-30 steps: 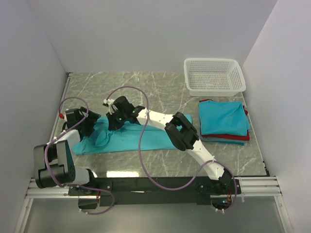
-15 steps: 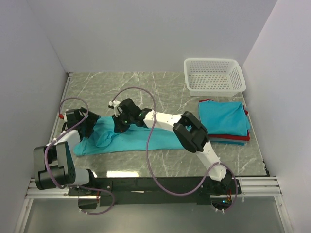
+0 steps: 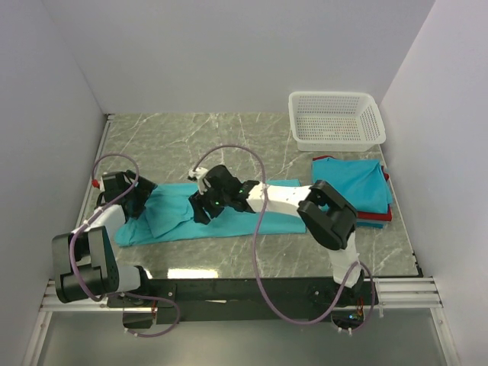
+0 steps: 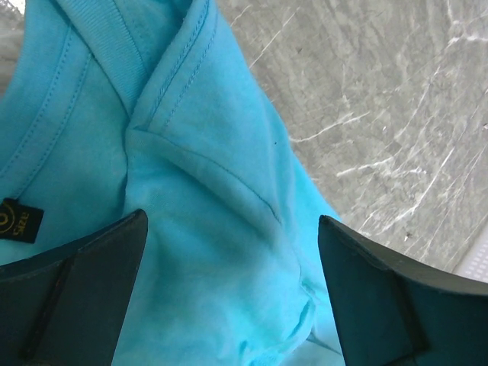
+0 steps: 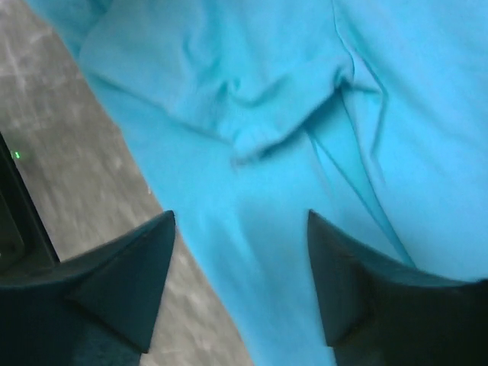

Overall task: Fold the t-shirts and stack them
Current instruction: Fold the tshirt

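Note:
A teal t-shirt [image 3: 169, 219] lies spread lengthwise across the middle of the table, with a sleeve folded in near its left end. My left gripper [image 3: 142, 200] hangs open over that left end; in its wrist view the collar and a black label [image 4: 15, 219] show, and no cloth is pinched between the fingers [image 4: 84, 282]. My right gripper [image 3: 203, 212] hovers open above the shirt's middle [image 5: 267, 91], near its front edge. A stack of folded t-shirts [image 3: 351, 183] sits at the right, teal on top and a red one [image 3: 375, 216] under it.
A white mesh basket [image 3: 336, 119] stands at the back right, just behind the stack. Grey walls close in the table on the left, back and right. Purple cables loop over both arms. Marble tabletop [image 3: 229, 141] shows behind the shirt.
My right gripper has moved toward the near side and to the right and has gone from shut to open, letting go of the shirt. The shirt lies flatter. The left gripper stayed put.

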Robot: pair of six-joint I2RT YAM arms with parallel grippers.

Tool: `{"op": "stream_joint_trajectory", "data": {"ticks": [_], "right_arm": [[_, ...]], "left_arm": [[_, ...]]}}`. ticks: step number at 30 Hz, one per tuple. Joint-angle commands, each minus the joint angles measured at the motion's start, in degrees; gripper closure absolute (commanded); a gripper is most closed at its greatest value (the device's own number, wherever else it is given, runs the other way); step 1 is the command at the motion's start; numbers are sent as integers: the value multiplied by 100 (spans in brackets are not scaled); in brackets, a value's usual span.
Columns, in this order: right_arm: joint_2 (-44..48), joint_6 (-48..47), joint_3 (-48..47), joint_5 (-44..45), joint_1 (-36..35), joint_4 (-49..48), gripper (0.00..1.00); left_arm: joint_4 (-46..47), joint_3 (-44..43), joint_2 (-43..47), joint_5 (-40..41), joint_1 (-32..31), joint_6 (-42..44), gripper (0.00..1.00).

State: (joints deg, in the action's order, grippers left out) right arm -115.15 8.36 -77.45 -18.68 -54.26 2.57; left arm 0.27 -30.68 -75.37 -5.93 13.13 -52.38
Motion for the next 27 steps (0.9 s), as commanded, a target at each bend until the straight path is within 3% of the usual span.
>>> {"op": "stream_joint_trajectory", "data": {"ticks": [1,3,10,15,21,27], "right_arm": [[879,77,518,197,-41,-546,21],[1249,331,704,662,-32,-634,14],[2031,974,1266,1630,617,-292,11],[2137,1360,1697,1473,1768,-116,10],[1830,1423,1769,1727,2375,402,10],[1347,1519,1741,1552,2543,701,10]], "left_arm": [[-308,-228,259,57,41,219,1],[-378,-211,409,66,32,150,1],[-862,-290,1313,-57,15,-70,1],[-634,-44,1587,-365,-274,-238,1],[-415,-61,982,-312,-601,-185,1],[349,-333,-386,-242,-618,-176,1]]}}
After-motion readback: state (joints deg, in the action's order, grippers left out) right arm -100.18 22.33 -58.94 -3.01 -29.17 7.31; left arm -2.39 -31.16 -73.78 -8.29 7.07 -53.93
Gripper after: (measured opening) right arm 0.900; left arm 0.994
